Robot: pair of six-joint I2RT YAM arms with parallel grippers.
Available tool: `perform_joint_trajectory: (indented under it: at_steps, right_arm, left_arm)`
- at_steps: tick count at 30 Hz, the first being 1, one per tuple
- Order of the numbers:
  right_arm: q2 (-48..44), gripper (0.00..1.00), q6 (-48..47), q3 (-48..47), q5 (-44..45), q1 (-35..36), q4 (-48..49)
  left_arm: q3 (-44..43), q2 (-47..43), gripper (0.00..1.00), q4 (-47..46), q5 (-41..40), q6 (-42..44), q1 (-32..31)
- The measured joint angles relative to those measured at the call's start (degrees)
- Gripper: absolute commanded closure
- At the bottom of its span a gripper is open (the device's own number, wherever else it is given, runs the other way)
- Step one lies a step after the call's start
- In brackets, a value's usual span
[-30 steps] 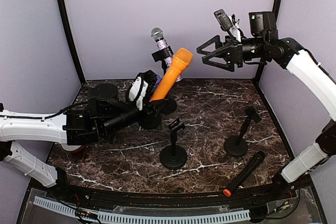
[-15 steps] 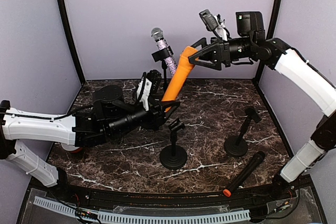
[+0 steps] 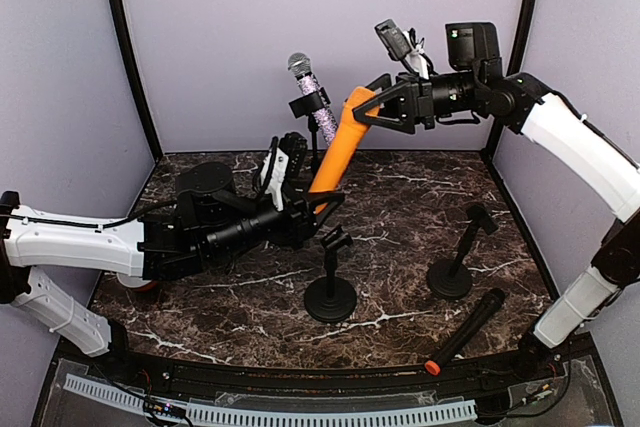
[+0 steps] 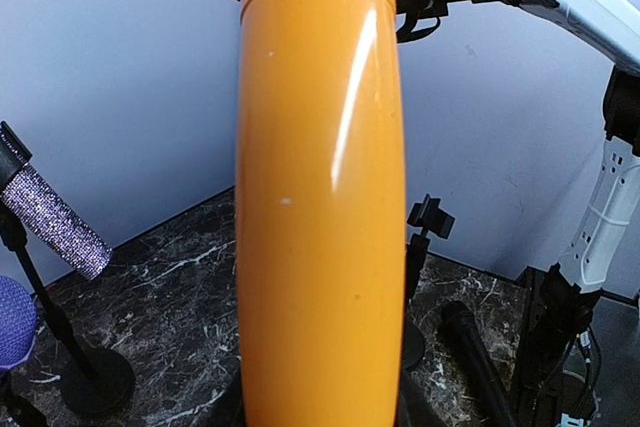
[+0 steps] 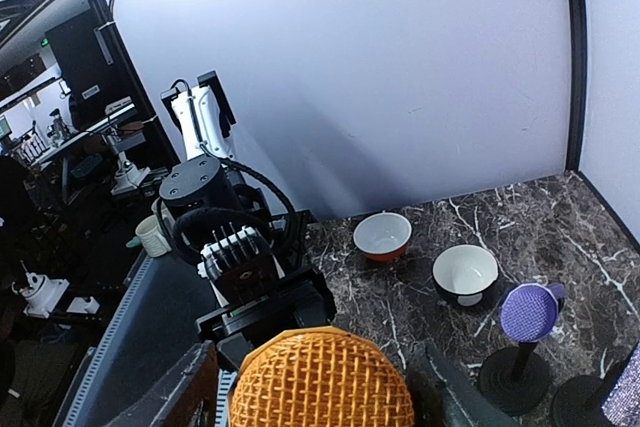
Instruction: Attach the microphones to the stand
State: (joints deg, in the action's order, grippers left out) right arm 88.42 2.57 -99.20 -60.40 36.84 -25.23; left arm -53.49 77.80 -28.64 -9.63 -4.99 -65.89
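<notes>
My left gripper (image 3: 315, 205) is shut on the lower end of the orange microphone (image 3: 338, 147) and holds it tilted up and to the right. The orange body fills the middle of the left wrist view (image 4: 320, 197). My right gripper (image 3: 362, 104) is open, with a finger either side of the orange mesh head (image 5: 322, 387) and a gap on each side. The glittery lilac microphone (image 3: 312, 97) sits clipped in a stand at the back. The purple microphone's head (image 5: 528, 312) shows on a stand. The black microphone with the orange end (image 3: 466, 330) lies on the table at the front right.
Two empty stands rise from the marble table, one in the middle (image 3: 331, 292) and one to the right (image 3: 455, 265). A white-and-red bowl (image 5: 382, 235) and a white bowl with a dark outside (image 5: 465, 272) sit at the left of the table. Purple walls close in three sides.
My left gripper has swung the orange microphone more upright and to the right. My right gripper has moved left until its open fingers straddle the microphone's head.
</notes>
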Motion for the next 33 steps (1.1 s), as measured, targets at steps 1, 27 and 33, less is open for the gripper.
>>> perform_joint_trajectory:
  at_steps: [1,27,33]
  right_arm:
    - [0.11,0.36,0.11,-0.02,0.07,0.07,0.04]
    - [1.07,0.93,-1.4,-0.22,3.89,-0.46,-1.99]
    - [-0.85,1.0,2.49,2.54,2.93,-7.32,1.07]
  left_arm:
    - [0.0,0.02,1.0,0.0,0.0,0.0,0.0]
    - [0.28,0.22,0.34,1.31,-2.78,-0.87,0.07]
    - [8.33,-6.27,0.34,0.52,-4.74,-2.82,0.07]
